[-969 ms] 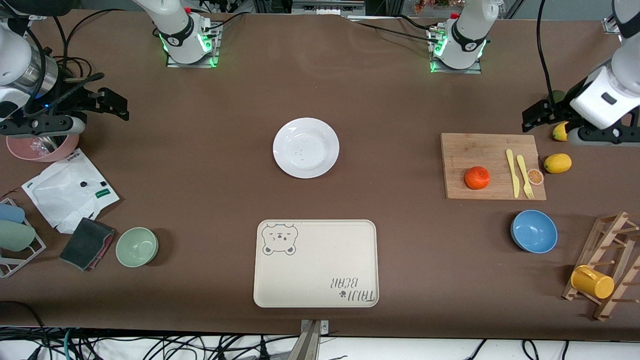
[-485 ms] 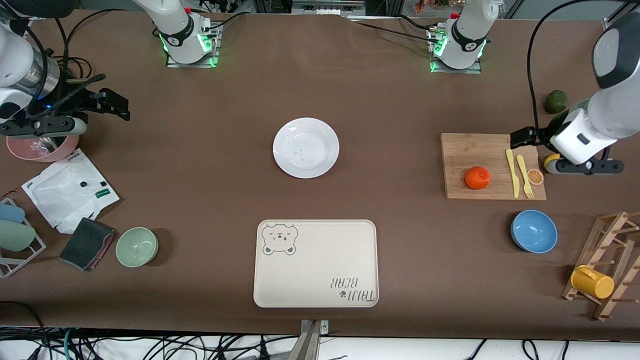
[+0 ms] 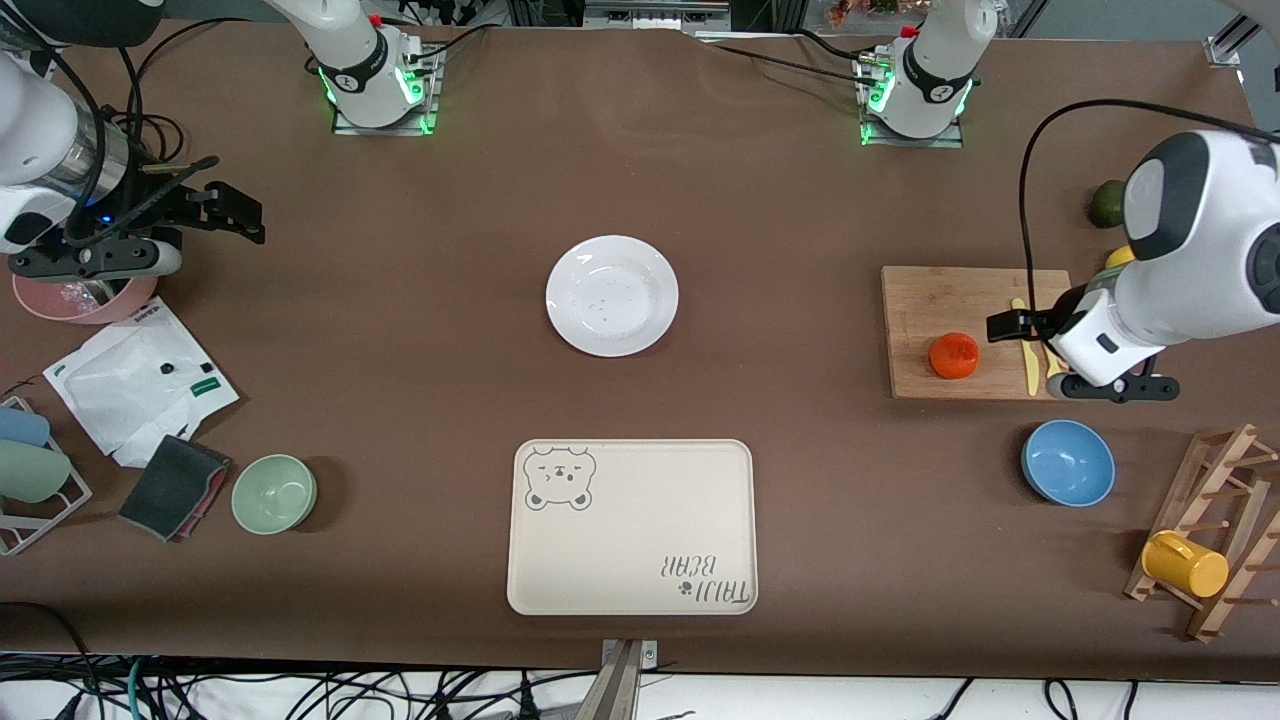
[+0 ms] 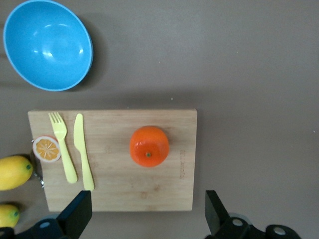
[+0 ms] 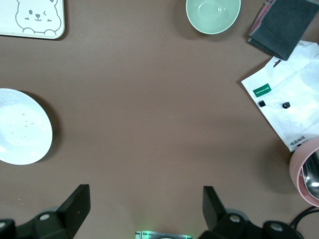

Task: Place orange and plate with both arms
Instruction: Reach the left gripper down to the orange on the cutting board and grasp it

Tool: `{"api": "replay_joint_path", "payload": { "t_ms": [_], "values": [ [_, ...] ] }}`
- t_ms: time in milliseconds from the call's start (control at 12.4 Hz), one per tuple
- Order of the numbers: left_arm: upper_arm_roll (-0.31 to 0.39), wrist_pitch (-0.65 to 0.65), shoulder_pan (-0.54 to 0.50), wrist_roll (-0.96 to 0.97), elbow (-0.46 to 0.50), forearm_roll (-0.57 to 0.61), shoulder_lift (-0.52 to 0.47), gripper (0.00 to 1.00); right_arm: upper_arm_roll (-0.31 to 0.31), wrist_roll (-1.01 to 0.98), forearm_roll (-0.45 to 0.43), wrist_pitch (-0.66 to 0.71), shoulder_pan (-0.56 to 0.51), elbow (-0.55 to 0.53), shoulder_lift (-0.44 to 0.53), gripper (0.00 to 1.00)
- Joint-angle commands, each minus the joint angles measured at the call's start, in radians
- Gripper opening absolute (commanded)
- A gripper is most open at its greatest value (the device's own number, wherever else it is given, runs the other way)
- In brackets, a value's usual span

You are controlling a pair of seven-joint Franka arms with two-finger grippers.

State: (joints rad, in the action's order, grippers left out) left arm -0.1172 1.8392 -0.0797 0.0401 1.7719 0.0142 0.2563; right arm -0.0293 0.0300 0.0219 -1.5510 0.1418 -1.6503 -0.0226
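Bright red-orange against pale wood, the orange (image 3: 954,356) sits on the cutting board (image 3: 930,300) toward the left arm's end of the table, beside a yellow knife (image 4: 83,158) and fork (image 4: 62,146); the white plate (image 3: 611,295) lies bare mid-table, farther from the front camera than the beige bear-print tray (image 3: 631,527). Left gripper (image 4: 148,218) — fingers spread wide, holding nothing — hangs over the board's edge next to the fruit, which the left wrist view shows lying between and ahead of the two fingers. Right gripper (image 3: 215,210), likewise spread and empty, is over the table near the pink bowl (image 3: 85,297), well apart from the plate; this arm waits. Handling, as judged: the orange is light, firm with slight give and prone to rolling, so a pinch across its widest girth from above should seat it best; the plate is stiff, glossy, breakable and lies flat on the cloth — its wide rim is the only purchase, and a finger must slip under the edge without skidding it
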Motion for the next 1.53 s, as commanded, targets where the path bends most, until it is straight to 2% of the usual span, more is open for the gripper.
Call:
{"api": "replay_joint_path", "payload": {
  "t_ms": [0, 242, 485, 565, 808, 1131, 1292, 1373, 1454],
  "values": [
    [-0.004, 0.191, -0.003, -0.008, 0.159, 0.026, -0.022, 1.0, 0.0, -0.004, 0.003, -0.003, 0.001, -0.011, 0.013, 1.0],
    [-0.005, 0.394, -0.009, -0.014, 0.337, 0.111, -0.028, 1.0, 0.002, -0.004, 0.003, -0.001, 0.001, -0.011, 0.018, 1.0],
    [-0.004, 0.613, -0.017, -0.016, 0.469, 0.116, -0.017, 1.0, 0.002, -0.004, 0.003, -0.006, 0.001, -0.011, 0.018, 1.0],
    [-0.004, 0.646, -0.017, -0.016, 0.493, 0.116, -0.009, 1.0, 0.002, -0.004, 0.003, -0.006, 0.001, -0.013, 0.016, 1.0],
    [-0.004, 0.675, -0.028, -0.067, 0.5, 0.118, 0.029, 1.0, 0.002, -0.002, 0.004, -0.008, 0.001, -0.013, 0.015, 1.0],
    [-0.005, 0.791, -0.061, -0.117, 0.501, 0.118, 0.106, 0.98, 0.002, -0.002, 0.004, -0.005, 0.001, -0.013, 0.016, 1.0],
    [-0.005, 0.792, -0.066, -0.123, 0.501, 0.118, 0.11, 0.72, 0.002, -0.002, 0.004, -0.004, 0.001, -0.013, 0.016, 1.0],
    [-0.007, 0.792, -0.066, -0.123, 0.5, 0.116, 0.113, 0.54, 0.002, -0.002, 0.004, -0.004, 0.001, -0.013, 0.016, 1.0],
    [-0.007, 0.79, -0.066, -0.123, 0.5, 0.116, 0.113, 0.41, 0.002, -0.002, 0.004, -0.003, 0.001, -0.013, 0.018, 1.0]
  ]
}}
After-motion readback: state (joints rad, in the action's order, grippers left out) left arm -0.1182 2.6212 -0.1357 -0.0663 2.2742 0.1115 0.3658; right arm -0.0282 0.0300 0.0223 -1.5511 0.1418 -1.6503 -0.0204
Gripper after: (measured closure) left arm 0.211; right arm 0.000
